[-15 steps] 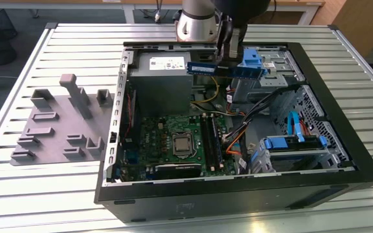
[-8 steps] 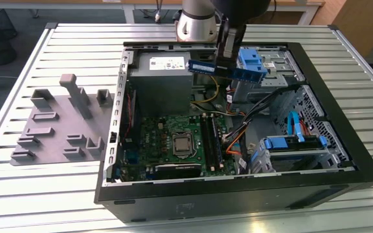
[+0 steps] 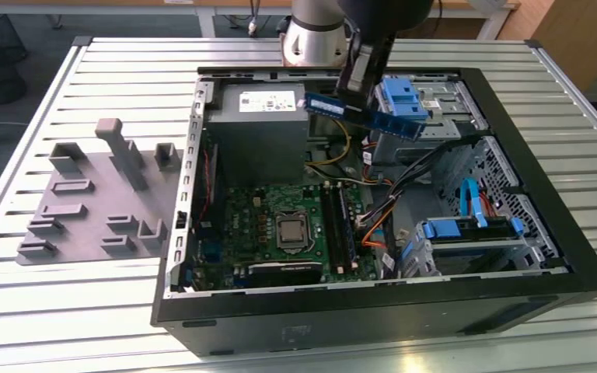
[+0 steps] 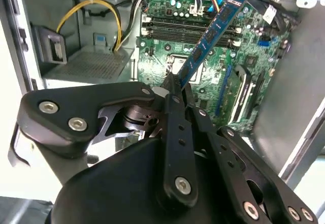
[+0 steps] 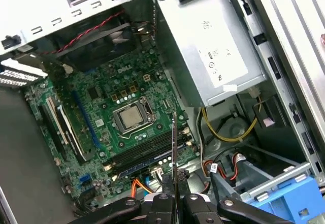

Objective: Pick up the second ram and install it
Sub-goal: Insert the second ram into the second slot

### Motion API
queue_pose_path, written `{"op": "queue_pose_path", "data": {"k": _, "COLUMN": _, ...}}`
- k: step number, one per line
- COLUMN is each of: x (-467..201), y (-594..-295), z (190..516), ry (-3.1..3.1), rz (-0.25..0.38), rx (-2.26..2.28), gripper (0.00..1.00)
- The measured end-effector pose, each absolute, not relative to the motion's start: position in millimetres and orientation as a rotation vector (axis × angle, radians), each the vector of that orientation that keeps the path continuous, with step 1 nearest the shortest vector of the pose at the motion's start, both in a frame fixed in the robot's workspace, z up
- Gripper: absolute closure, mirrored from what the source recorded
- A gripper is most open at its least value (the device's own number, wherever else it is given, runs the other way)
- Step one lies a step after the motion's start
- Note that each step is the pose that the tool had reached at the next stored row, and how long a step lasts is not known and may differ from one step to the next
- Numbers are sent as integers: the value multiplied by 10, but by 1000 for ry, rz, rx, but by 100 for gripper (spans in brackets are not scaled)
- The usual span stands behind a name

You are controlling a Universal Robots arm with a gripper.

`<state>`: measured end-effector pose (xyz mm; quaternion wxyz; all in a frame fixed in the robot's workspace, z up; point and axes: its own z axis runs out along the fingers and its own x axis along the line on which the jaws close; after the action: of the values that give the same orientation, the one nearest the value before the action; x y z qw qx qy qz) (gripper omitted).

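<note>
Exterior view shows the slatted metal bench (image 3: 71, 326) carrying an open black computer case (image 3: 382, 318) that lies on its side. A grey holder plate (image 3: 91, 225) with upright blocks sits just beside the case, toward the exterior view's left. The arm (image 3: 314, 31) comes in over the case's far edge. Inside the case, the grey power supply (image 3: 262, 132) fills the far corner. The green motherboard (image 3: 262, 225) lies nearer the camera, with long black memory slots (image 3: 337, 225) along its side. The jaws are drawn narrow and pinch the second ram (image 3: 382, 118), a thin blue stick. It hangs in the air over the case, between the power supply and a blue drive bracket (image 3: 403, 93), sloping slightly down toward the exterior view's right. In the second wrist view the stick (image 4: 213, 36) slants out from the jaws above the motherboard, clear of the slots. In the first wrist view it shows edge-on as a thin dark line (image 5: 173, 142) over the board.
</note>
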<state>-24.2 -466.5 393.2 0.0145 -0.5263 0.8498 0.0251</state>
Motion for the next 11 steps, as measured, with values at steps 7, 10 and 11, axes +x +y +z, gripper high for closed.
{"op": "queue_pose_path", "data": {"k": 7, "x": -242, "y": -4665, "z": 3930, "ry": 2664, "rz": 78, "rx": -1607, "gripper": 86}}
{"op": "queue_pose_path", "data": {"k": 10, "x": -242, "y": -4665, "z": 3931, "ry": 2664, "rz": 78, "rx": -1606, "gripper": 86}}
{"op": "queue_pose_path", "data": {"k": 11, "x": -242, "y": -4665, "z": 3931, "ry": 2664, "rz": 78, "rx": -1606, "gripper": 86}}
